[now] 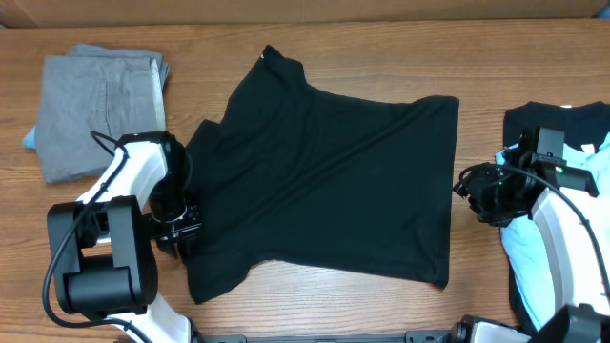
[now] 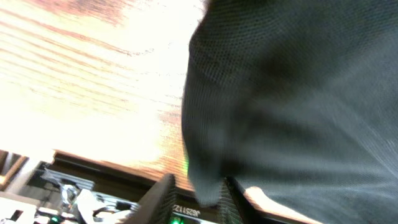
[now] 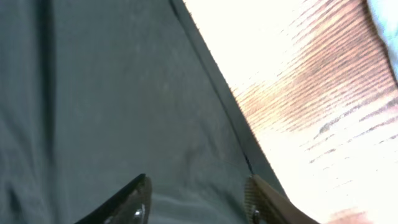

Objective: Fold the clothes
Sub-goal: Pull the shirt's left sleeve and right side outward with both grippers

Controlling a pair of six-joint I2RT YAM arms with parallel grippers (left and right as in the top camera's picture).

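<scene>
Left gripper (image 2: 194, 200) straddles a fold at the black T-shirt's (image 1: 334, 181) left edge, jaws half-closed; I cannot tell if it pinches. Right gripper (image 3: 196, 202) gapes over the hem. The shirt lies spread on the table (image 1: 381, 310). This looks like the grasping step, and the next move probably needs firm pinches.

black T-shirt (image 1: 334, 181) spread flat centrally, grey shirt (image 1: 100, 110) folded far left

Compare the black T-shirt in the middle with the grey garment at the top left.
The black T-shirt lies spread open, sleeves showing; the grey garment is folded into a rectangle. The black T-shirt covers far more of the table than the grey garment. Both lie flat on it.
</scene>
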